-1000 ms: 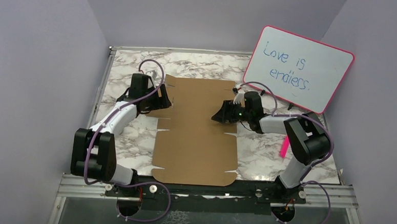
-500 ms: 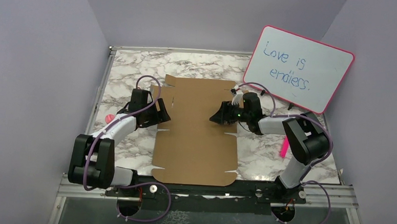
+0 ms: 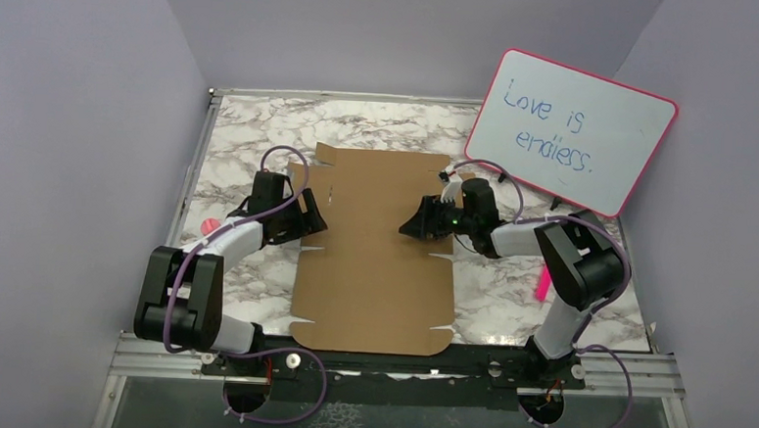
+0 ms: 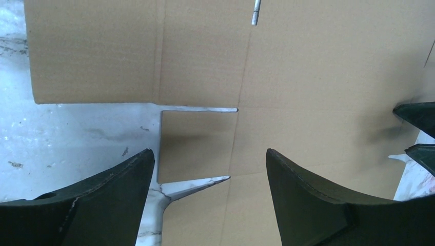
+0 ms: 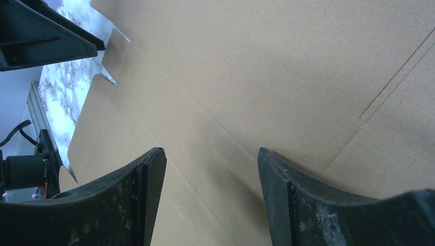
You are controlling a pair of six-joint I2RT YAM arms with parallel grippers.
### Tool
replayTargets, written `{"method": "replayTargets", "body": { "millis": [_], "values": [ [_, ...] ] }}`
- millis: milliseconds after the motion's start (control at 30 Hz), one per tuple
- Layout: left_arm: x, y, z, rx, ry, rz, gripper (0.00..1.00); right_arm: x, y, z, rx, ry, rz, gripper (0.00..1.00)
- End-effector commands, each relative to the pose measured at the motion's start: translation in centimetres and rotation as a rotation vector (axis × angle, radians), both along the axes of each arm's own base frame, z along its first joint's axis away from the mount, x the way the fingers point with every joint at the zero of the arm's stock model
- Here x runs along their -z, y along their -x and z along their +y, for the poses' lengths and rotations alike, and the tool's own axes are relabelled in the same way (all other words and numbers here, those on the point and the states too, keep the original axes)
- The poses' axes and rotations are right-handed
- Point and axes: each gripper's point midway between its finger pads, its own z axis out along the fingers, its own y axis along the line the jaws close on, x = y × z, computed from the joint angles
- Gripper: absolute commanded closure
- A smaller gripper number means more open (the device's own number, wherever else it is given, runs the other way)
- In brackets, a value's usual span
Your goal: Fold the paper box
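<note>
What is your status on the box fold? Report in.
Left end effector open at left edge of box; right end effector open over its right side. Box flat, unfolded. Whiteboard propped at far right.

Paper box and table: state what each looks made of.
The paper box looks like plain brown cardboard, matte, with pressed creases and cut slits. The table shows white marble patterning with grey veins; real stone or a printed laminate cannot be told.
</note>
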Motion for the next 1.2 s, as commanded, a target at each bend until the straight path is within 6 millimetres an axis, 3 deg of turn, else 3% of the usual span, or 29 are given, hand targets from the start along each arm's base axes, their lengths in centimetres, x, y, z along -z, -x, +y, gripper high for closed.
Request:
{"method": "replayTargets", "body": {
  "millis": [0,433,700,1167],
  "values": [
    [1.0,0.6,-0.8,0.023,0.042,0.036,0.19,1.0,0.5,0.5,-0.018,-0.002,0.023,0.28],
    [-2.0,0.5,-2.3,0.050,0.132,-0.021,0.23,2.3,0.7,0.7,-0.016,0.020,0.058,0.29],
    [-5.0,-0.2,-2.7,0.038,0.175,-0.095,0.25,2.4,0.6,0.8,-0.013,0.023,0.059,0.29],
    [-6.6,0.2,-4.6,0.072,0.240,-0.109,0.25,2.4,0.6,0.8,-0.013,0.023,0.058,0.29]
  ]
}}
